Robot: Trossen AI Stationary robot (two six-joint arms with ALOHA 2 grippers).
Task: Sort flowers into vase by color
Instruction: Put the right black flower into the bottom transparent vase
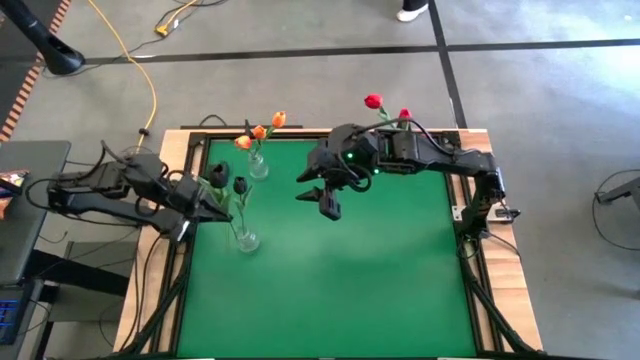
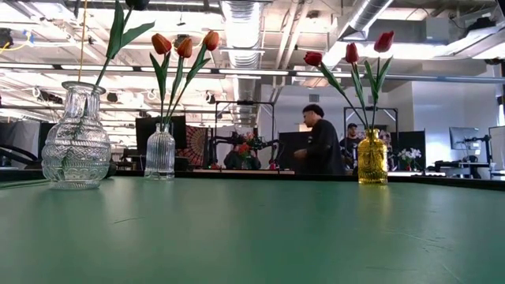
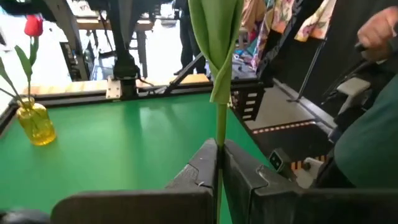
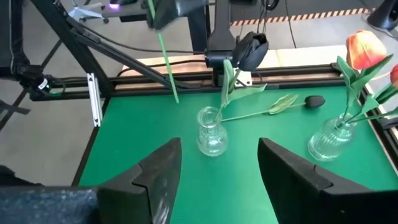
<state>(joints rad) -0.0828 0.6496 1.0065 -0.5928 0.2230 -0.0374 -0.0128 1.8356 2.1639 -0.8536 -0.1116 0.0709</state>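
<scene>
- Left gripper (image 3: 219,163), at the left edge of the green table (image 1: 350,270), has its fingers clamped on the green stem (image 3: 221,134) of a flower, just beside the round clear vase (image 1: 246,238).
- The round clear vase holds one dark tulip (image 4: 250,50); a second dark tulip (image 4: 283,104) lies flat on the table just behind that vase.
- Right gripper (image 1: 322,196) hangs over the table to the right of the round clear vase, its fingers (image 4: 152,175) spread apart and holding nothing.
- Orange tulips (image 1: 259,131) stand in the ribbed clear vase (image 2: 160,152), farther back than the round clear vase.
- Red tulips (image 2: 351,54) stand in the yellow vase (image 2: 372,158), well apart to the right of the round clear vase, at the table's far edge.
</scene>
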